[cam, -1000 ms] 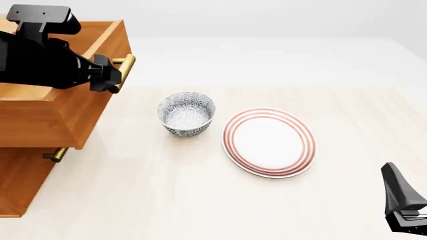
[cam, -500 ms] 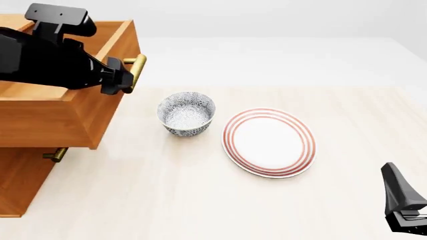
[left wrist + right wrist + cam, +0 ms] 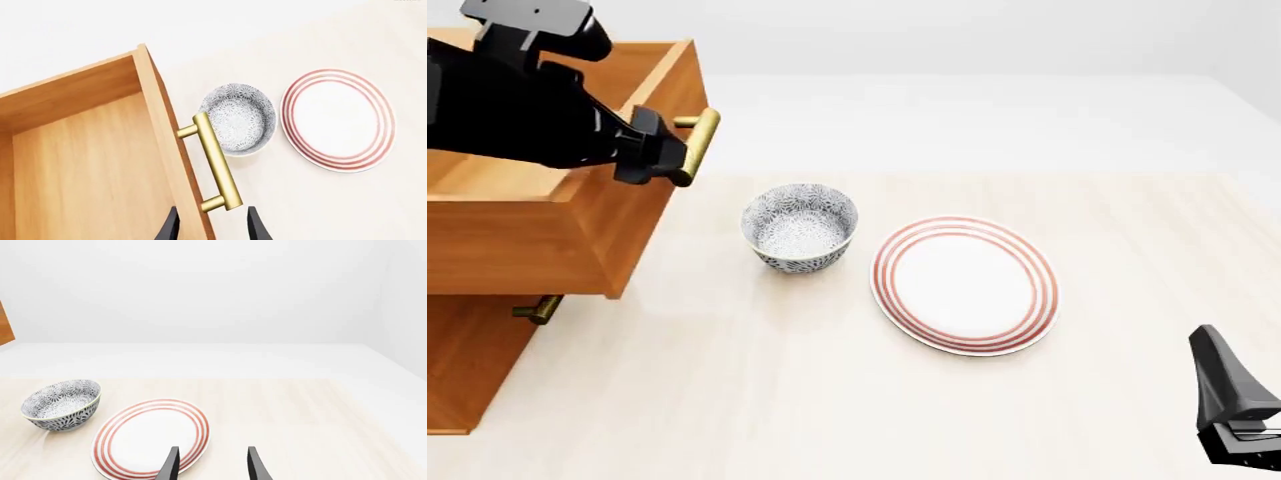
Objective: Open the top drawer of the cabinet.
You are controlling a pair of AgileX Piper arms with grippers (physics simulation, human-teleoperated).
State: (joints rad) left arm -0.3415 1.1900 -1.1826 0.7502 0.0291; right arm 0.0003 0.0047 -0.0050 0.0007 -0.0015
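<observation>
Top drawer [image 3: 554,215] stands pulled well out of the cabinet [image 3: 467,365], its brass handle [image 3: 215,169] lying just ahead of the left gripper [image 3: 209,231]. In the left wrist view that gripper's two fingers [image 3: 168,231] are spread, one to each side of the handle's near end, and nothing is gripped between them (the drawer front passes close by one finger). Just beyond the handle sits the patterned bowl [image 3: 239,119], and farther on the striped plate [image 3: 338,120], both on the table [image 3: 827,400]. The right gripper [image 3: 209,467] hangs well apart from the cabinet, over the table's near right corner, fingers parted and empty.

The drawer looks open, so the task seems nearly or wholly done. The risks now lie in the retreat: a finger catching the handle or drawer front on the way off could nudge the drawer back in, and a low sweeping exit could knock the bowl close beyond.
</observation>
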